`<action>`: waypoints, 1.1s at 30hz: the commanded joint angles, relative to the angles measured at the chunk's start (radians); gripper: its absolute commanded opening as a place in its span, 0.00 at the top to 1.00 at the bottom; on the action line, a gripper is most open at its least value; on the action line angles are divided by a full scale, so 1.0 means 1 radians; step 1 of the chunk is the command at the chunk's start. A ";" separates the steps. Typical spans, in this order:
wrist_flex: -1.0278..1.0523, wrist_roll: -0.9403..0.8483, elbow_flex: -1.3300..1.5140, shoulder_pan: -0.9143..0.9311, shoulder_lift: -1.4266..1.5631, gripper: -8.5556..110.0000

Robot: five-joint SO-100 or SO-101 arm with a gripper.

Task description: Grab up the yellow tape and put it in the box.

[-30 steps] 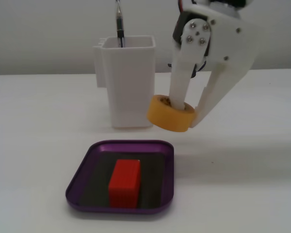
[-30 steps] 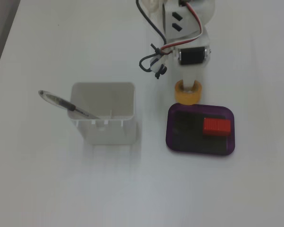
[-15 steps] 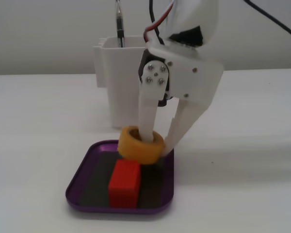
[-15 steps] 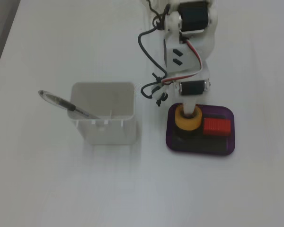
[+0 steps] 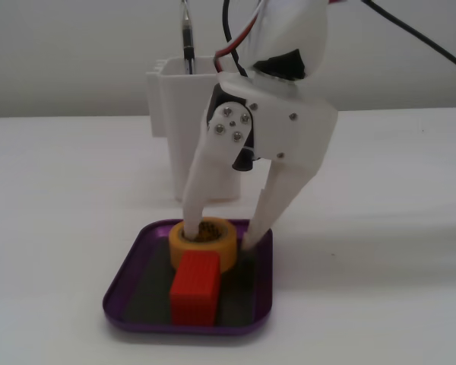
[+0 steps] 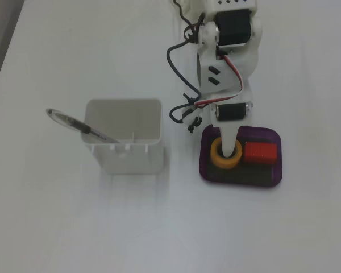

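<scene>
I'm seeing glossy purple plastic on the box (image 5: 129, 285), a ribbed matt red block (image 5: 194, 289), and smooth white plastic on the gripper (image 5: 219, 232).

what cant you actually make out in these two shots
- Pincer grip: one finger goes down into the yellow tape core and one stands outside; whether they press the wall is hidden by the tape in both fixed views.
- Box floor: partly covered by the tape, red block and arm.
- Pen: top cut off by the frame edge; lower part hidden inside the white container.
</scene>
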 commanded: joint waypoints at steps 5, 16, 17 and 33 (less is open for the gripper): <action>0.175 -0.003 -0.110 -0.006 0.164 0.73; 0.445 -0.005 -0.034 -0.003 0.655 0.73; 0.448 -0.005 0.017 -0.003 0.696 0.73; 0.238 -0.005 1.011 0.057 1.437 0.73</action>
